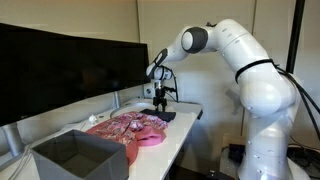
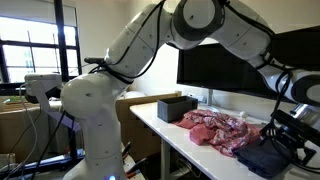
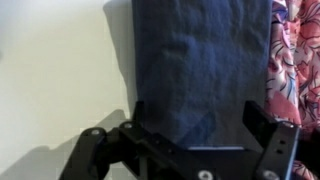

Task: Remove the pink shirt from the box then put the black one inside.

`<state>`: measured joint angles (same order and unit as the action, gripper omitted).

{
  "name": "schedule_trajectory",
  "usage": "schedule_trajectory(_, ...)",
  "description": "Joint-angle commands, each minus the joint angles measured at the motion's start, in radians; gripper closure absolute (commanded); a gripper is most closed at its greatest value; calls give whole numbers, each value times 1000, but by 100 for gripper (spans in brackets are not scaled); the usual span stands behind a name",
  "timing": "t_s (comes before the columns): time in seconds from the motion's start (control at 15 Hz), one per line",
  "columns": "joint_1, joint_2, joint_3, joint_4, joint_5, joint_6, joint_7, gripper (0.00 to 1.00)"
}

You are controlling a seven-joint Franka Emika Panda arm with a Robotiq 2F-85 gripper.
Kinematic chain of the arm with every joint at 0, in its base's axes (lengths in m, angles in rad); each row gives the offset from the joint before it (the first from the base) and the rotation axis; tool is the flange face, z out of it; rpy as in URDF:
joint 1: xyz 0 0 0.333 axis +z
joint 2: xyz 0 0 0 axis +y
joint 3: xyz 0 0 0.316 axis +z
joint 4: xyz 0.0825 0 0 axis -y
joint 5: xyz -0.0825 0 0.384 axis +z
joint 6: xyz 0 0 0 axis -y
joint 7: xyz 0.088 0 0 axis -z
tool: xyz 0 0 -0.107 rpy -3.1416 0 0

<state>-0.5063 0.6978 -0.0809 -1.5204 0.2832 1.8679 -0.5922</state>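
Gripper [image 3: 195,118], jaws spread, over black shirt [image 3: 200,50] beside pink shirt [image 3: 296,50]

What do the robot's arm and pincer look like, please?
The glossy white, rounded arm has dark grey joint caps and a thin black cable running across one link. The pincer is matte black, with two angular, blocky fingers in the wrist view.

Pink shirt [image 1: 135,128] crumpled beside grey box [image 1: 80,155], black shirt [image 3: 200,60] flat alongside
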Motion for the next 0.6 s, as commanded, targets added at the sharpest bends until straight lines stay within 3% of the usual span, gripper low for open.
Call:
schedule_trajectory(0.0,-7,12,21,19,9,-30,-45,0)
schedule_trajectory(0.53,-3,22,15,41,-4,-31,-48,0)
